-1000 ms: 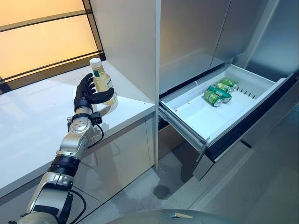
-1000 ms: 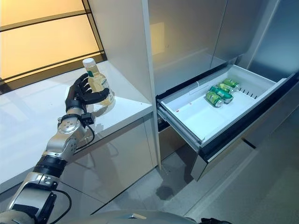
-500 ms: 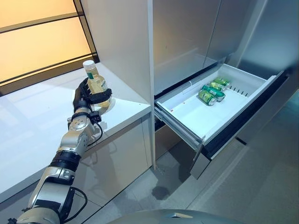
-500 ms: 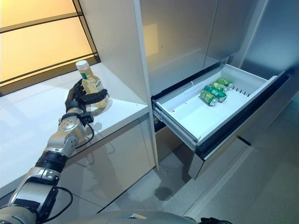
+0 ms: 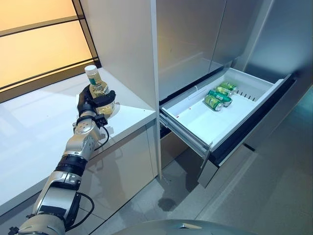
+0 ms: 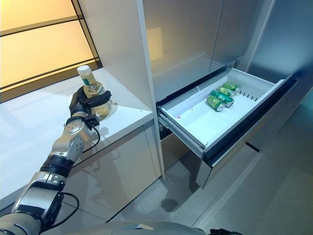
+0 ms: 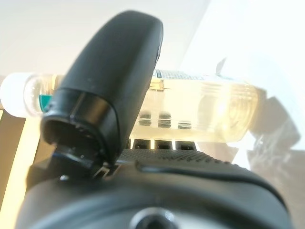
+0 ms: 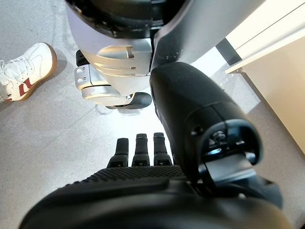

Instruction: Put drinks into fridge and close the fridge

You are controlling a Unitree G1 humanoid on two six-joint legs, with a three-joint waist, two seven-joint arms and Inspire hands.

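A clear bottle (image 5: 99, 88) of pale yellow drink with a white cap stands upright over the white counter (image 5: 34, 132), beside the tall cabinet wall. My left hand (image 5: 89, 104) is starting to close around its lower half; the thumb (image 7: 114, 71) crosses the bottle (image 7: 205, 109) in the left wrist view. I cannot tell whether its base touches the counter. To the right, the fridge drawer (image 5: 187, 131) is pulled out, with three green cans (image 5: 215, 96) lying at its far end. My right hand (image 8: 138, 148) hangs low over the floor with relaxed fingers, holding nothing.
The tall white cabinet panel (image 5: 122, 44) separates the counter from the fridge fronts (image 5: 195, 34). The open drawer's dark front (image 5: 254, 122) juts out over the grey floor. A person's white shoe (image 8: 19, 71) shows on the floor in the right wrist view.
The camera has shifted, so the whole scene sits further left. My left hand is still around the bottle at about the same spot by the cabinet wall.
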